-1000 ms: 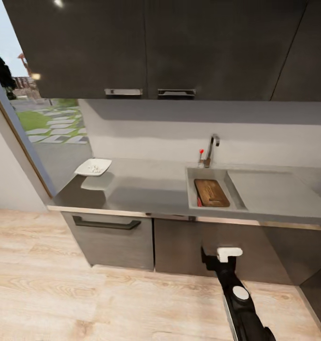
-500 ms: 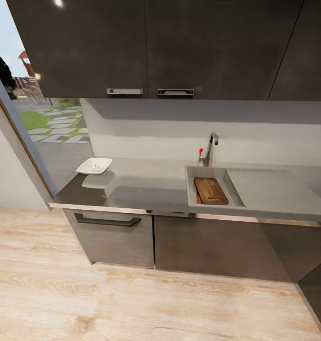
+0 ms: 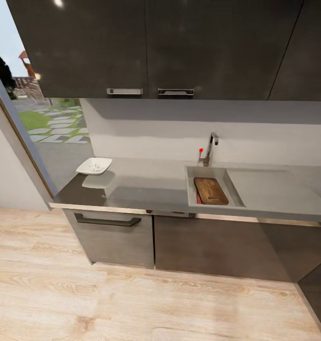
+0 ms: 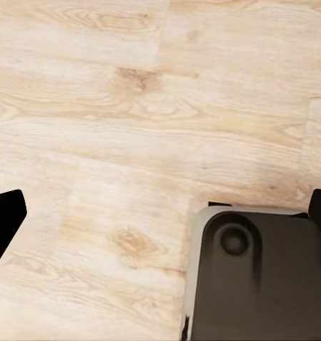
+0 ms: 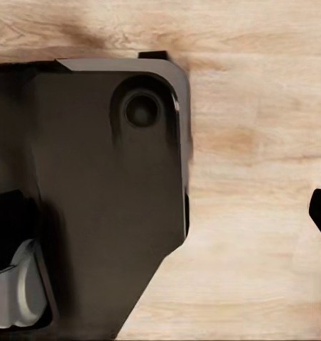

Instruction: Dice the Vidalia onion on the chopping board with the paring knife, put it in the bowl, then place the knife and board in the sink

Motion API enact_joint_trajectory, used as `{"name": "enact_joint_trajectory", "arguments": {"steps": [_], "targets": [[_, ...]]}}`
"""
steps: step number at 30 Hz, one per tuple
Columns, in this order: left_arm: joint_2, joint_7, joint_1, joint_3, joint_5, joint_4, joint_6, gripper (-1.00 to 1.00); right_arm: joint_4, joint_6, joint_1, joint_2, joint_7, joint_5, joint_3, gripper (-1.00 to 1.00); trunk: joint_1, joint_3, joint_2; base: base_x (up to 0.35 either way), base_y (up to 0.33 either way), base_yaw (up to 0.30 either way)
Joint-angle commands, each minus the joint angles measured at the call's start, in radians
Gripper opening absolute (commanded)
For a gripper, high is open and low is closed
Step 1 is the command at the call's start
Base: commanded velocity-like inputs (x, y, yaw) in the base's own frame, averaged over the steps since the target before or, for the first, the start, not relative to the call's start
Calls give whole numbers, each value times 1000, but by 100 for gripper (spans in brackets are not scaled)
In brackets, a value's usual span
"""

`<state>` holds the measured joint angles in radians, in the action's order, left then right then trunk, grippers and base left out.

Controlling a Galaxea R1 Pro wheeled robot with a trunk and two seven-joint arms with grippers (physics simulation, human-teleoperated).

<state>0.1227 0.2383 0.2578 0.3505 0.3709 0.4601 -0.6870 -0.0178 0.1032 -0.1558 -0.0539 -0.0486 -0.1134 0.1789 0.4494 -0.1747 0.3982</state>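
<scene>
Chopping board (image 3: 211,191) lies flat in the sink (image 3: 192,189): stiff, smooth wood, I'd grip its slot end; both grippers' finger state I cannot tell.

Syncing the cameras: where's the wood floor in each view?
Head view: the wood floor fills the foreground, in front of the dark cabinets.
Left wrist view: the floor runs behind the robot's dark base.
Right wrist view: the floor lies beside that base.
Shared landmark: the base's round recess in both wrist views; the plank grain in all three.
</scene>
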Motion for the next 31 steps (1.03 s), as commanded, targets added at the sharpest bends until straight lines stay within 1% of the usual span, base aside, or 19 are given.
{"name": "enact_joint_trajectory", "arguments": {"steps": [1,5,10,16,19,22,23,26,27,28,31], "targets": [[1,8,0,8,5,-3,-1,100,1,-16,-1,-4,-2,-9,9,100,1,-2,2,0,0,0],[3,10,0,7,5,-21,0,100,1,-67,-1,-23,19,-8,8,100,1,-2,2,0,0,0],[2,10,0,7,5,-42,0,100,0,-84,-1,-23,66,-8,7,100,1,-2,2,0,0,0],[0,7,0,7,6,-106,-2,100,-2,-78,-1,-22,77,-9,8,100,1,-2,2,0,0,0],[1,6,0,8,6,-147,-2,100,-2,-45,-1,-7,77,-6,9,100,1,-2,2,0,0,0],[0,4,0,8,7,-194,-2,100,-2,16,-1,24,76,-6,9,100,1,-2,2,0,0,0],[0,4,0,9,7,-214,-1,100,-2,48,-1,33,76,-6,8,100,1,-2,2,0,0,0],[0,4,0,11,8,-287,0,100,-2,111,-1,39,76,-6,9,100,1,-2,2,0,0,0],[-1,4,0,11,8,-345,0,100,-2,131,-1,39,76,-8,9,100,1,-2,2,0,0,0],[-1,5,0,11,9,-366,0,100,-2,136,-1,39,76,-8,9,100,1,-2,2,0,0,0],[-2,4,0,11,9,-388,0,100,-2,141,-1,39,76,-7,8,100,1,-2,2,0,0,0]]}}
